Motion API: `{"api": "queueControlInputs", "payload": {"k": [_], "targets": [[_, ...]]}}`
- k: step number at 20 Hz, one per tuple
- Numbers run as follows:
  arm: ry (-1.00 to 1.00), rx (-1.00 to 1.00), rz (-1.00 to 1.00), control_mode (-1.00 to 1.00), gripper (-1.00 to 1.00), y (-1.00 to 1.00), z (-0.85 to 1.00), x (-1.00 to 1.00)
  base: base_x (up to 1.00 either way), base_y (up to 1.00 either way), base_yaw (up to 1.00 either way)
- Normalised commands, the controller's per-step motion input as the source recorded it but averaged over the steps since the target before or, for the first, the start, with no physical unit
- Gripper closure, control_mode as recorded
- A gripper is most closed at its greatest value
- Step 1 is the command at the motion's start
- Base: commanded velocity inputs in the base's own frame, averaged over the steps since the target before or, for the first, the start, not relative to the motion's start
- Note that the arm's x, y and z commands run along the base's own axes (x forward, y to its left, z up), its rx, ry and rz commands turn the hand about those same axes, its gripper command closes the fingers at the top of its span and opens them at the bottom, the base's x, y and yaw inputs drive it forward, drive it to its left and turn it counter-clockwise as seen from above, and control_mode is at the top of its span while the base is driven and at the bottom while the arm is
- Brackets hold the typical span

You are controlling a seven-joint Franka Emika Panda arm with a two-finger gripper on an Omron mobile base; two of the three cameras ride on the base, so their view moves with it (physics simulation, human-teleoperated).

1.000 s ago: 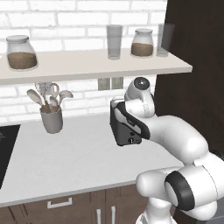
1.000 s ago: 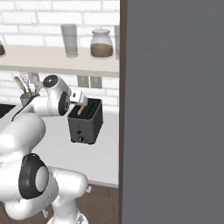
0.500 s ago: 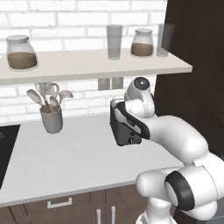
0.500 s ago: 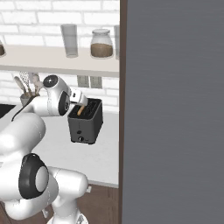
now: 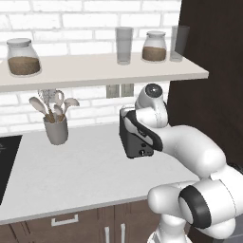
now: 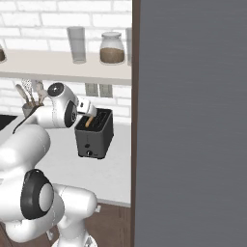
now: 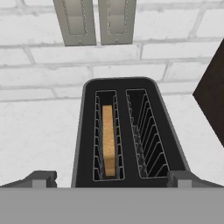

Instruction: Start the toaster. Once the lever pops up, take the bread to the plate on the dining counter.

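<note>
The dark grey toaster (image 7: 131, 87) stands on the kitchen worktop against the brick wall, also seen as the toaster (image 5: 139, 144) and the toaster (image 6: 95, 137). The tan bread (image 7: 108, 140) sits upright in its left slot; the right slot is bare. A sliver of the bread (image 6: 90, 121) pokes from the top. My gripper (image 7: 113, 180) hovers just above the toaster's near end, open, its fingertips (image 7: 41, 178) spread no wider than the toaster and holding nothing. In the right base view the gripper (image 6: 90, 109) hangs over the slots. The plate and the dining counter are out of view.
A grey utensil cup (image 5: 56, 129) with spoons stands to the left on the worktop (image 5: 71, 171). A shelf (image 5: 95, 71) with jars and glasses runs overhead. Wall outlets (image 7: 94, 22) sit behind the toaster. A tall dark cabinet (image 6: 193, 120) bounds the right side. A black stovetop (image 5: 7, 159) lies far left.
</note>
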Motion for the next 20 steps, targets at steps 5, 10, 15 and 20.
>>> {"api": "queueControlInputs", "payload": {"k": [5,10,15,20], "targets": [[0.0,0.0,0.0,-1.0,-1.0,0.0,0.0,0.0,0.0,0.0,0.0],[0.0,0.0,0.0,-1.0,-1.0,0.0,0.0,0.0,0.0,0.0,0.0],[0.0,0.0,0.0,-1.0,-1.0,0.0,0.0,0.0,0.0,0.0,0.0],[0.0,0.0,0.0,-1.0,-1.0,0.0,0.0,0.0,0.0,0.0,0.0]]}}
